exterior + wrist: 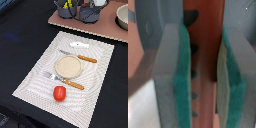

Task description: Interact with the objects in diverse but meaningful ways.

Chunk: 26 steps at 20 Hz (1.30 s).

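Red and glossy, the tomato (59,92) is seen lying on the striped placemat (30,82) near its front edge, just in front of the wooden-handled fork (63,80). It is judged to be a light, hard plastic toy with a smooth rounded skin, so slipping is likely unless it is taken across its widest part. The white fish shape (79,45) lies flat at the far edge of the mat, beyond the knife (78,56) and the round beige plate (68,66); being thin and flat, it is judged awkward to lift and is best pinched across its narrow body. Grey pots (66,10) stand on the brown board (100,27) at the back, and their rims or handles are judged the natural holds. The arm is not seen in the exterior view. In the wrist view, the gripper (205,75) is shown with its green-padded fingers (183,80) held apart, a reddish-brown surface with dark spots lying in the gap; whether that surface is touched cannot be told.
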Available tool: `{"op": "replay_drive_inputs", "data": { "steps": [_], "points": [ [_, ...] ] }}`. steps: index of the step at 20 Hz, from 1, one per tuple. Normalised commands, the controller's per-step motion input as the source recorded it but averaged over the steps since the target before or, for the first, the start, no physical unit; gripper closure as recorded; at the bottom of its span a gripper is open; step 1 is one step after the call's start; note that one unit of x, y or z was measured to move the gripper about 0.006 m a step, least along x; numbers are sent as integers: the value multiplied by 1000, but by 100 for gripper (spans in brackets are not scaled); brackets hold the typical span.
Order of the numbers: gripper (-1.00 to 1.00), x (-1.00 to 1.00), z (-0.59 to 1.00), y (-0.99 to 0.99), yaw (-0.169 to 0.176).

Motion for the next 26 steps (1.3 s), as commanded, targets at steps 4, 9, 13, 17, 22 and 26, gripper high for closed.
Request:
{"op": "replay_drive_inputs", "data": {
  "steps": [4, 9, 13, 17, 22, 26],
  "points": [
    [-100, 0, 118, 234, 2],
    [-100, 11, 468, 169, 0],
    [-100, 182, 1000, 31, -10],
    [-100, 446, 872, -211, -53],
    [-100, 579, 547, -441, -86],
    [-100, 614, 393, -554, -96]
  ]
}}
